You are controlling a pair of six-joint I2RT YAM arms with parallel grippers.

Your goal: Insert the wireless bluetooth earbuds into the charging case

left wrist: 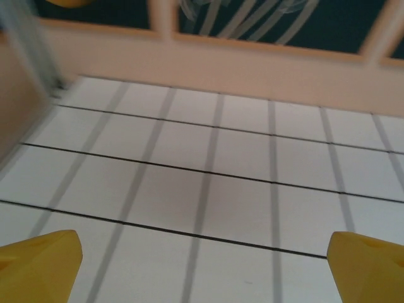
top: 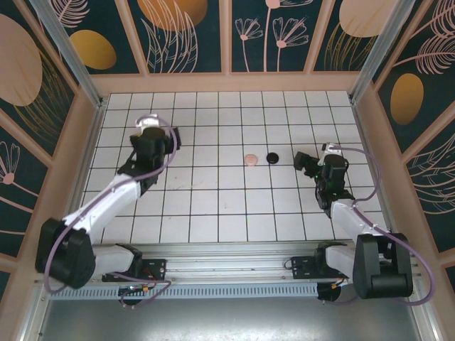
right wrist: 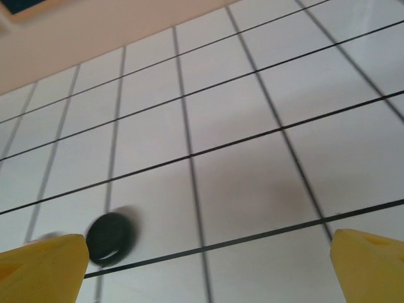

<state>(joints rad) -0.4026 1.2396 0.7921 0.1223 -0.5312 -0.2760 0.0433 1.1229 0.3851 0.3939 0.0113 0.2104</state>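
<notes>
Reckoning the job as all but done, though only as a guess: cannot tell where the earbuds lie, too small to pick out, and most likely shut away inside the two round cases at mid-table. Found there side by side, the pink charging case and, just to its right, the black charging case, near one another yet seemingly not touching, both looking closed. Leaves, at most, a check that each lid is down; nothing gripped on either side.

Starting at the near edge for the pose: bolted side by side at the rail, then reaching outward and apart. On the left, stretched long, slanting up the left half of the table and ending in the left gripper, well apart from both cases and aimed over bare tiles toward the far wall; yellow fingers spread wide, pinching nothing. On the right, folded shorter and bent back on itself, with the right gripper turned inward, near the black charging case but apart from it; fingers likewise splayed wide and empty, with that case seen blurred, low and just beside one fingertip
</notes>
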